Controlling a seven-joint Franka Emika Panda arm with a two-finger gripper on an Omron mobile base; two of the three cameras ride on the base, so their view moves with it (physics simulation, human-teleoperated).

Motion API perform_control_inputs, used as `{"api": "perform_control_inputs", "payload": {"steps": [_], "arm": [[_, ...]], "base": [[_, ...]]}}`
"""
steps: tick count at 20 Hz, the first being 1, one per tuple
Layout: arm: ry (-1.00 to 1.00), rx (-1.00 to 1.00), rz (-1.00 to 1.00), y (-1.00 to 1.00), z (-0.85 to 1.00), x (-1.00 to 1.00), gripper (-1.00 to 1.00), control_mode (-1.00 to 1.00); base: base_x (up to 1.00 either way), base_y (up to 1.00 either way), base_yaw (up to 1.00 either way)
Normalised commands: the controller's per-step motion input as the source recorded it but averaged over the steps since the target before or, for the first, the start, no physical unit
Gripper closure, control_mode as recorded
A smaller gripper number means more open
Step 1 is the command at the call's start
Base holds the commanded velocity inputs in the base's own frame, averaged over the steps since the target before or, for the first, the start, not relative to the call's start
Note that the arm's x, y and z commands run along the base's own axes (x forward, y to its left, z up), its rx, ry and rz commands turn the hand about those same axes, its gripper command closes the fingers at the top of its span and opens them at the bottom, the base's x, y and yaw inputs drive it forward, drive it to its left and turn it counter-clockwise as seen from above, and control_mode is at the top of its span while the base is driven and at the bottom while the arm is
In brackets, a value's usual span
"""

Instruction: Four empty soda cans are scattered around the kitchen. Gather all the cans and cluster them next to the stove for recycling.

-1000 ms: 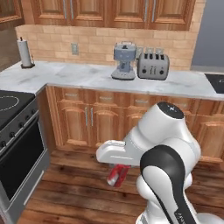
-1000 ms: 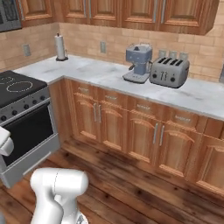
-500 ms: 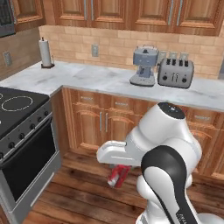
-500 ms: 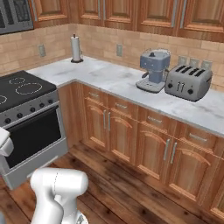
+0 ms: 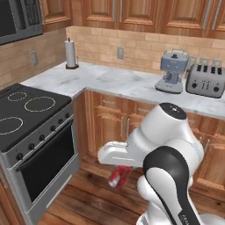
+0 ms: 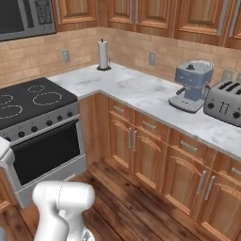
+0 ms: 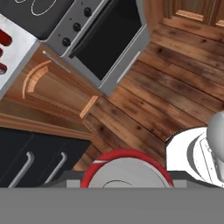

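Observation:
A red soda can (image 5: 119, 177) hangs tilted above the wooden floor under my hand, and my gripper (image 5: 117, 168) is shut on it. In the hand view the silver top and red rim of this can (image 7: 126, 169) sit right at the bottom and hide my fingertips. The stove (image 5: 31, 111) (image 6: 34, 100), a black cooktop with white rings, stands to the left of the arm. The hand view looks down on its oven front (image 7: 107, 36). Three more red cans (image 7: 4, 38) lie at that view's left edge, on a white counter (image 7: 16, 56) beside the stove.
An L-shaped marble counter (image 5: 115, 82) (image 6: 141, 94) carries a paper towel roll (image 5: 70, 53) (image 6: 102, 54), a blue coffee machine (image 5: 172, 71) (image 6: 193, 84) and a toaster (image 5: 205, 79) (image 6: 227, 100). A microwave (image 5: 19, 18) (image 6: 24, 18) hangs above the stove. Wooden cabinets line the floor (image 6: 136, 207).
The base has moved, so the whole kitchen has shifted right in both base views and the stove shows more fully. The can stays held under the hand.

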Motion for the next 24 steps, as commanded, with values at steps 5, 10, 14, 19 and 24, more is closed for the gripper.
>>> {"api": "perform_control_inputs", "payload": {"steps": [5,10,14,19,24], "arm": [[0.00,0.00,0.00,0.00,0.00,0.00,1.00,1.00],[0.00,0.00,0.00,0.00,0.00,0.00,1.00,1.00],[0.00,0.00,0.00,0.00,0.00,0.00,1.00,1.00],[0.00,0.00,0.00,0.00,0.00,0.00,1.00,1.00],[0.00,0.00,0.00,0.00,0.00,0.00,1.00,1.00]], "base": [[0.46,0.37,0.27],[0.41,0.16,0.27],[0.23,0.00,0.27],[0.23,0.00,0.33],[0.32,-0.01,0.38]]}}
